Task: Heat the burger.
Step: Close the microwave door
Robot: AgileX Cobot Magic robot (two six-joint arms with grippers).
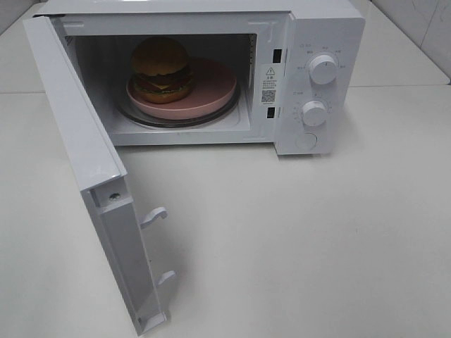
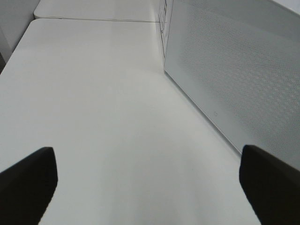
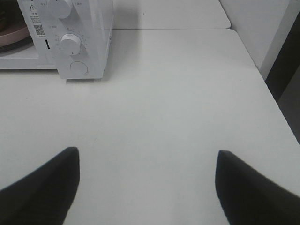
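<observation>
Fig. 1. On the front frame of the microwave [image 1: 310,42], beside the cavity, you see a white sticker [image 1: 268,83] carrying a warning triangle [image 1: 270,71] above a QR code [image 1: 268,96]. Its printed lines are too small for you to read. Small scale marks and captions ring the upper knob [image 1: 323,69] and lower knob [image 1: 314,113], and these are likewise illegible.

A plain white table [image 1: 296,239] (seams show where separate tops meet toward the back) carries a white microwave [image 1: 331,28], which stands flat on it near the far side, facing forward, with its door [image 1: 77,134] swung wide open above the tabletop on the left.
</observation>
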